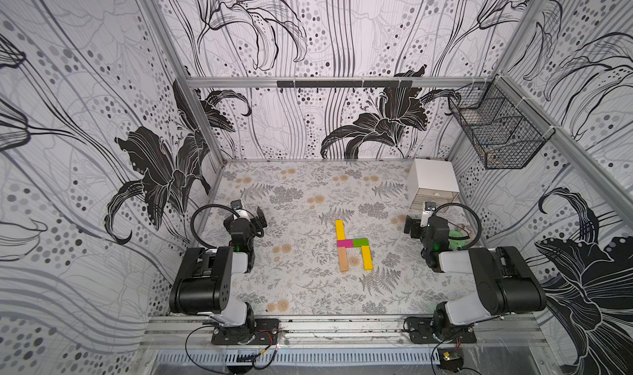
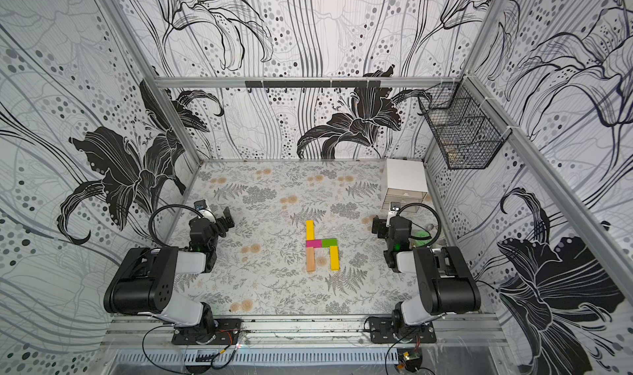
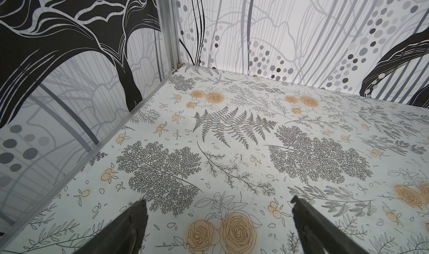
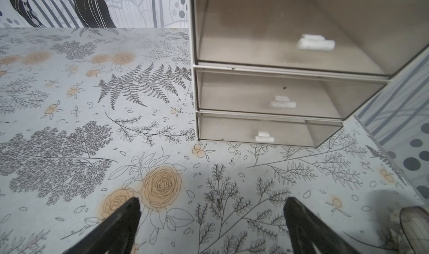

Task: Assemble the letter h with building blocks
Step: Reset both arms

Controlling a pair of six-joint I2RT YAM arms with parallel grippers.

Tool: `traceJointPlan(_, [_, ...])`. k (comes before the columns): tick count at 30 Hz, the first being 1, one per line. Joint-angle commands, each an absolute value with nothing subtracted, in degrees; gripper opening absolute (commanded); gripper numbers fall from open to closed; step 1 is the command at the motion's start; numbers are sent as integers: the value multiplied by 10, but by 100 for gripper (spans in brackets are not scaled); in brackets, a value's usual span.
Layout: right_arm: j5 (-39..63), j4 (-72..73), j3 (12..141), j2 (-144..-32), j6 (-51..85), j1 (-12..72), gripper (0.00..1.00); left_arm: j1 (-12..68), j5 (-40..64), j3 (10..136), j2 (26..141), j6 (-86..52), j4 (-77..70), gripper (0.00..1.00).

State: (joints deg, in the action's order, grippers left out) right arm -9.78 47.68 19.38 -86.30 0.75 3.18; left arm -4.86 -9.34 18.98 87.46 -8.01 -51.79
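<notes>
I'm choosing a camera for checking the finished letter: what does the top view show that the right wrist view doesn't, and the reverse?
Only in a top view: the letter h, laid out in yellow, magenta, green and plain wood, and the wire basket on the wall. Only in the right wrist view: the right end effector plainly open and empty, and all three translucent drawer fronts with their white handles. Both: the drawer chest and the flowered table.

Black-lily wallpapered walls [image 1: 342, 31] enclose a fern-and-rose patterned tabletop [image 1: 301, 287].
</notes>
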Motion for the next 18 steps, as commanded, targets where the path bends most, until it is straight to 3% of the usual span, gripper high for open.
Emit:
traceJointPlan(1, [-92,492,202,-859,1,30,99,-47,-90,199,876,-68,-532,99])
traceJointPlan(18, [-91,491,203,-860,1,31,99,-47,-91,199,877,-68,-534,99])
